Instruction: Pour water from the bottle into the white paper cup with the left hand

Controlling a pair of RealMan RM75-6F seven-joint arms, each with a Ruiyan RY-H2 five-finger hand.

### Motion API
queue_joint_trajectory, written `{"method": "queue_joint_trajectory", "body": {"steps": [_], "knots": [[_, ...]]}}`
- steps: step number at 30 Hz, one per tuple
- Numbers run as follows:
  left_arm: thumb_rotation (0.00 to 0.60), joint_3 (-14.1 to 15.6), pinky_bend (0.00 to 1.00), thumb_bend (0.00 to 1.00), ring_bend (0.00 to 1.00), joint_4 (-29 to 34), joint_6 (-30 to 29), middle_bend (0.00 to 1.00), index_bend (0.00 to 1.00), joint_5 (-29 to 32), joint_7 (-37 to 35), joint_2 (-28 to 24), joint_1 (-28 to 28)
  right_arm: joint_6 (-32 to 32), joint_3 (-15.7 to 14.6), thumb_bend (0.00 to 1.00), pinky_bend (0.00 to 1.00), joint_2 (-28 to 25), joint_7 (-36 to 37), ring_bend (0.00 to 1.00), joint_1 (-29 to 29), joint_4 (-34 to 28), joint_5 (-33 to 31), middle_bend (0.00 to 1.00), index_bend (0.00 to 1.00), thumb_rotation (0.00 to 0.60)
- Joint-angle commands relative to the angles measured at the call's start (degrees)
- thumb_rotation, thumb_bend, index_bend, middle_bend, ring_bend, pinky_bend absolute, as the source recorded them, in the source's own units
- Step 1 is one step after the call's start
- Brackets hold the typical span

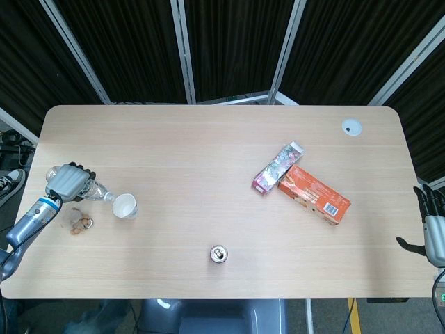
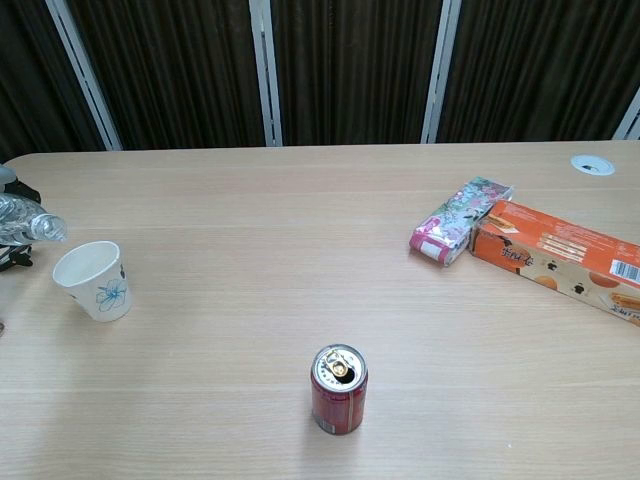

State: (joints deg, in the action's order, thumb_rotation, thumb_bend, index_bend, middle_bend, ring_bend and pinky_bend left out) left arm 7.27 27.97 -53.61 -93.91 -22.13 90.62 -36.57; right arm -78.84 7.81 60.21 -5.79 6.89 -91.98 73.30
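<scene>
The table (image 1: 208, 160) fills most of the head view, its wooden top carrying everything in play. At right of centre lie an orange box (image 1: 314, 194) and, touching its upper-left end, a flowered carton (image 1: 277, 167), both well apart from the pouring, so they read as bystanders. Low in the middle stands a red can (image 2: 339, 388), upright and opened, also far from the work.

At the left edge the left hand (image 1: 67, 182) is wrapped around the bottle (image 1: 90, 190), which it holds tipped with the neck pointing right and slightly down toward the white paper cup (image 1: 125, 206). That tilt suits pouring; the mouth sits just beside the cup's rim, seemingly not yet over it, and no stream is visible. The cup stands upright, near the left edge in the chest view.

The right hand (image 1: 432, 219) hangs off the lower right table edge, fingers loosely apart, grasping nothing.

Some small brown bits (image 1: 78, 223) lie below the bottle.
</scene>
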Motion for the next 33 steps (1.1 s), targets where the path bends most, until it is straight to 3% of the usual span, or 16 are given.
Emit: {"method": "queue_joint_trajectory", "body": {"steps": [1, 33], "knots": [[0.6, -0.1, 0.38, 0.54, 0.42, 0.2, 0.1, 0.51, 0.55, 0.2, 0.4, 0.1, 0.0, 0.0, 0.0, 0.0, 0.0, 0.0, 0.1, 0.0, 0.0, 0.0, 0.0, 0.0, 0.0, 0.6], [0.6, -0.4, 0.38, 0.53, 0.41, -0.3, -0.7, 0.51, 0.55, 0.4, 3.6, 0.5, 0.0, 0.1, 0.0, 0.0, 0.0, 0.1, -0.4, 0.0, 0.0, 0.0, 0.1, 0.0, 0.0, 0.6]]}}
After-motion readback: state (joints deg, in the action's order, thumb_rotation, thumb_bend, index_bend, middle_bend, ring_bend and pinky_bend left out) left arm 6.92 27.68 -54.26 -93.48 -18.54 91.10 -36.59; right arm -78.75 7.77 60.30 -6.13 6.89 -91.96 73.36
